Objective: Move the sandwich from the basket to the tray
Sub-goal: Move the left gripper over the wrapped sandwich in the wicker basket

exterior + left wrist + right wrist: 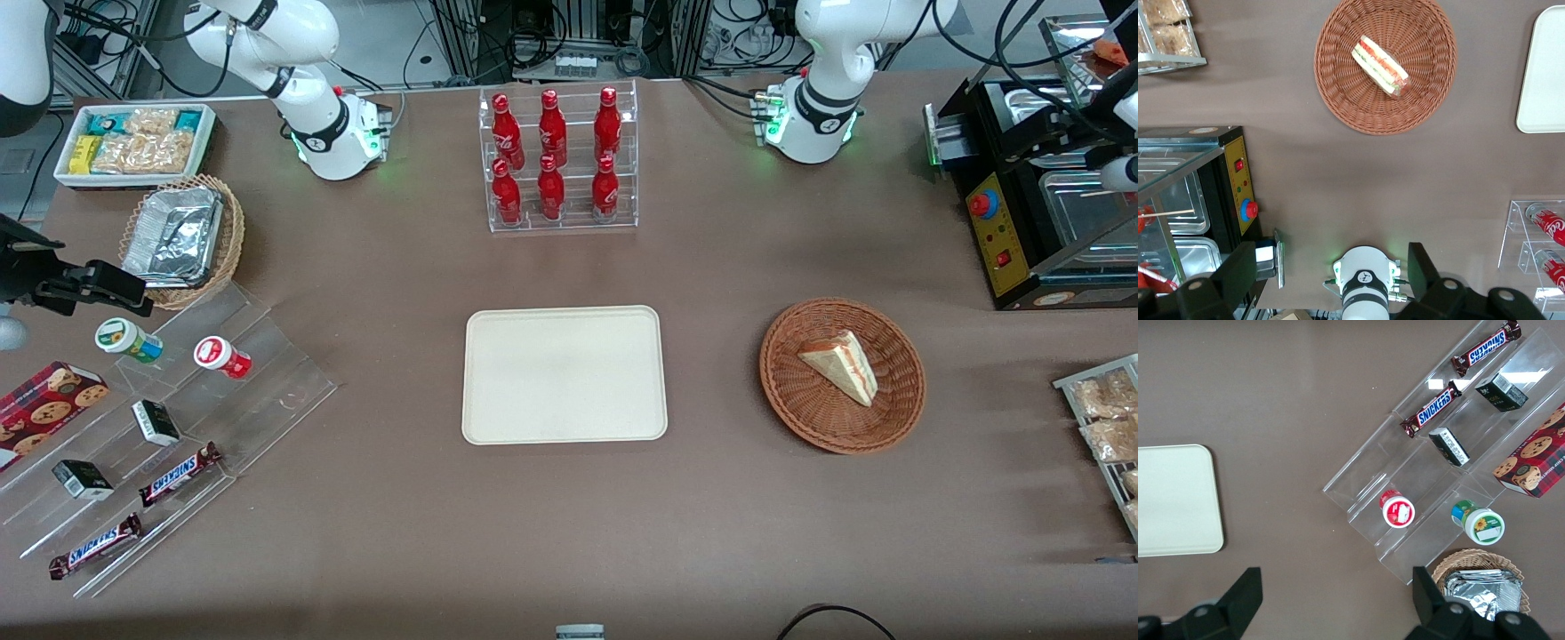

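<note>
Overhead, the left arm's hand (1331,280) hangs high above the tabletop (569,516), pointing straight down, its two dark fingers (1238,270) spread wide apart and holding nothing. Below it, the sandwich (841,364) lies in the basket (898,409), which sits beside the tray (498,418), toward the working arm's end.
</note>
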Action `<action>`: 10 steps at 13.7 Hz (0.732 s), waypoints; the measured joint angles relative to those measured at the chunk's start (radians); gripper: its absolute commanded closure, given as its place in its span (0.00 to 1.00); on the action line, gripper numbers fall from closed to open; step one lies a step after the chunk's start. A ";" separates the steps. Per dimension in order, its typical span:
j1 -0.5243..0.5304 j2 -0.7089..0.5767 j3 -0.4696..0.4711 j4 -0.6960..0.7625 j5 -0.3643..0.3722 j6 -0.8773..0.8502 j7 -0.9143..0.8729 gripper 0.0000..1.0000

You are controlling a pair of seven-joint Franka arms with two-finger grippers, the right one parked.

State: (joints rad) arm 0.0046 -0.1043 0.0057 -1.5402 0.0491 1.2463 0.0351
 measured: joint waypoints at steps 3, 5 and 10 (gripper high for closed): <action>0.000 0.000 0.001 0.000 0.003 0.010 0.003 0.00; 0.001 0.002 0.001 -0.002 0.004 0.015 0.003 0.00; 0.001 0.032 0.001 -0.012 0.004 0.052 0.003 0.00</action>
State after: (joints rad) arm 0.0052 -0.0727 0.0064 -1.5524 0.0530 1.2985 0.0385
